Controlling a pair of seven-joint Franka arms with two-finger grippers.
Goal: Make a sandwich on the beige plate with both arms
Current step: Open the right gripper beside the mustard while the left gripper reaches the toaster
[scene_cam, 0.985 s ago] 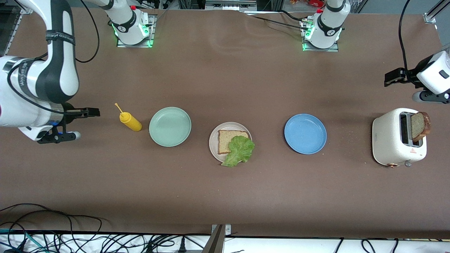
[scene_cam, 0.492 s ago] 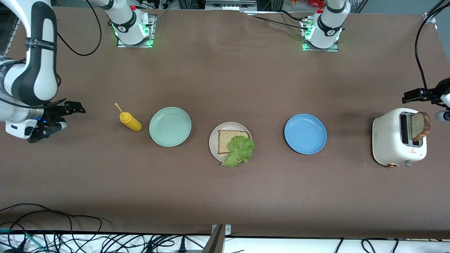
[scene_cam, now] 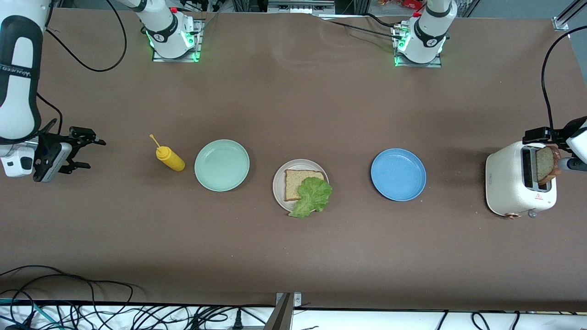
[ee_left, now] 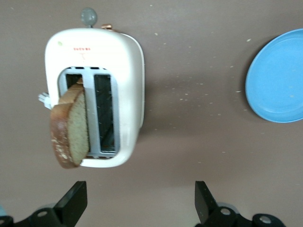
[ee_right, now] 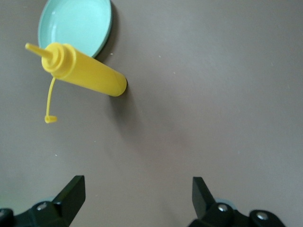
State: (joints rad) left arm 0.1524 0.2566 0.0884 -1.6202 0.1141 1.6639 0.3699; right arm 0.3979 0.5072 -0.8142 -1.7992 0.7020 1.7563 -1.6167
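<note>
Left wrist view alone shows toaster [ee_left: 92, 97] slots, left claw [ee_left: 140, 203] spread

table [scene_cam: 293, 105]: I see matt brown covering, faintly speckled
beige plate [scene_cam: 279, 185]: matt, smooth
lettuce [scene_cam: 312, 196]: ruffled, soft sheen
toaster [ee_left: 125, 94]: my view shows smooth cream shell, slight gloss
mustard bottle [ee_right: 87, 74]: yellow plastic, smooth
bread [ee_left: 72, 130]: porous crumb, rough crust

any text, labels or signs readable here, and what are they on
Red print and a small sign on the toaster: too blurred to read.
Red warning triangle on the toaster's side, front view: a sign, no readable words.
Lettering on the right arm: too small to read for certain.
Nothing else bears text.
</note>
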